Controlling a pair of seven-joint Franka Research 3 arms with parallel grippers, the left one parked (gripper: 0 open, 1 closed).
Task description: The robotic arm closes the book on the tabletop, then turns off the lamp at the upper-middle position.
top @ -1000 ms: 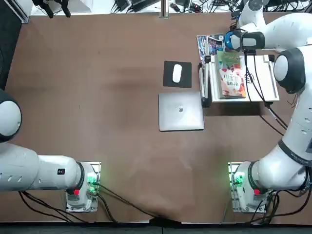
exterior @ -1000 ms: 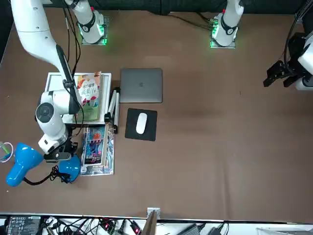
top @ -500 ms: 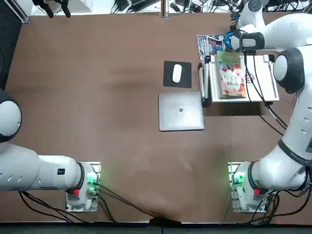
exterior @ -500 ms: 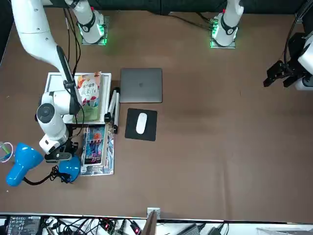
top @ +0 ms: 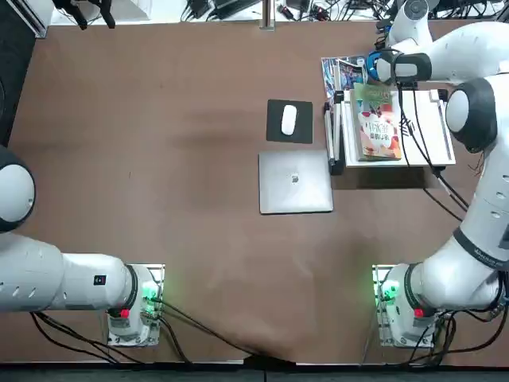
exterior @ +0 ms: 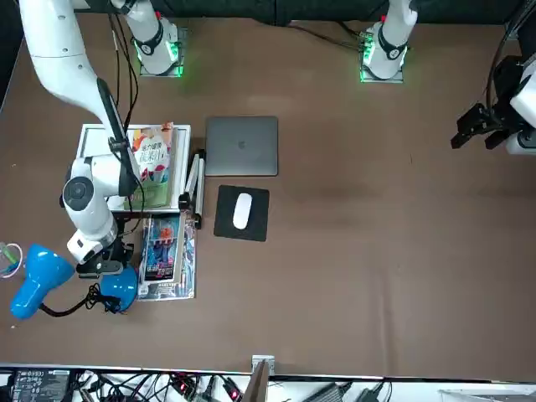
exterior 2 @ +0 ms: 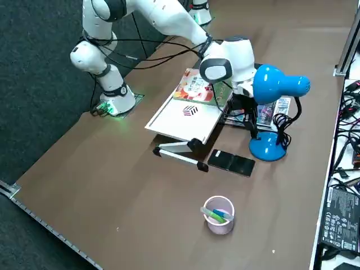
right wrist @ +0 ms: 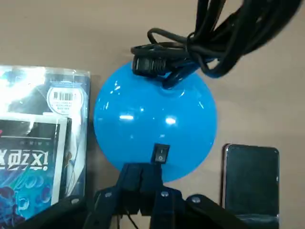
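Unmoved, the right end effector (right wrist: 141, 168), seemingly pressed together, is above the lamp base (right wrist: 155, 114); a cup (exterior 2: 218, 228) holds markers (exterior 2: 213, 215).

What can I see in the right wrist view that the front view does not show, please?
Only the right wrist view: the switch on the lamp's base and the dark phone.
Only the front view: the closed green-covered book, the laptop, the white mouse and the lamp's blue head.
Both: the lamp's round blue base, the pictured leaflet and the right pincer, shut, near that base.
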